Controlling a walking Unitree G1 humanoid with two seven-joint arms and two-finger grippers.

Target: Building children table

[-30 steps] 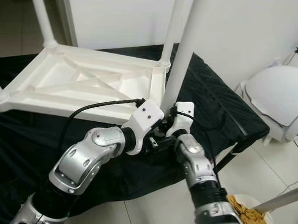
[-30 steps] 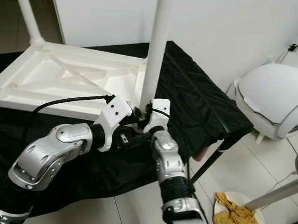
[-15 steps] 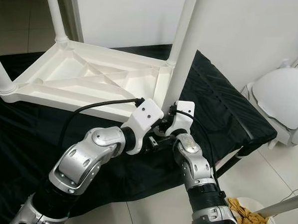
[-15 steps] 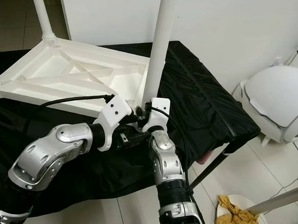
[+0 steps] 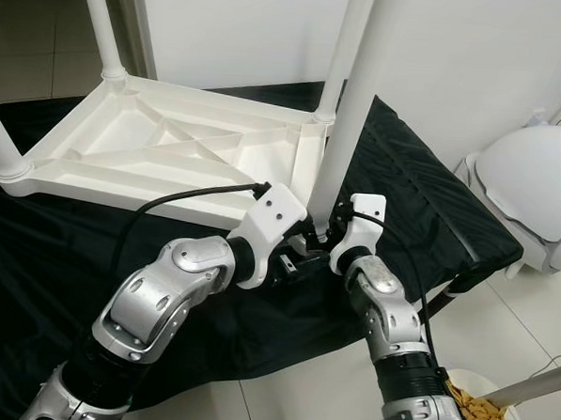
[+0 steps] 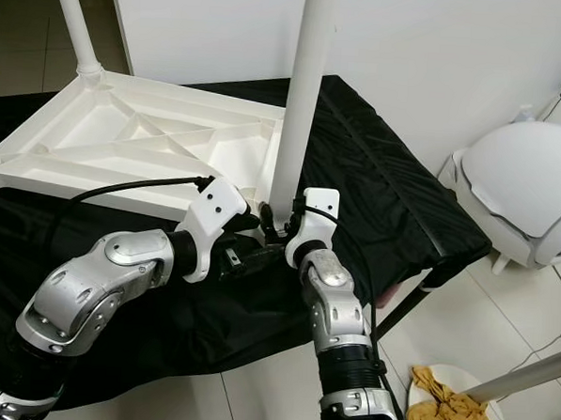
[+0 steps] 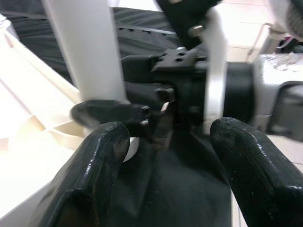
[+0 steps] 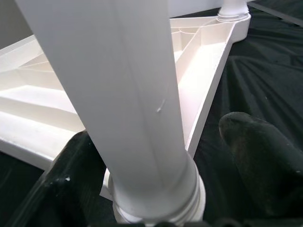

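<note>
White table leg [image 8: 128,94] sits between your right gripper [image 8: 161,175] fingers, spread apart; left gripper [image 7: 165,156] fingers gape, centre frame

White plastic table top [image 5: 161,152] with white legs [image 5: 348,91], plain, on a black cloth [image 5: 422,194]; silver arms with white wrist housings and black-fingered left tool [image 7: 165,156] and right tool [image 8: 156,156]; mustard-yellow rag [image 6: 440,407] at 5 o'clock.
</note>
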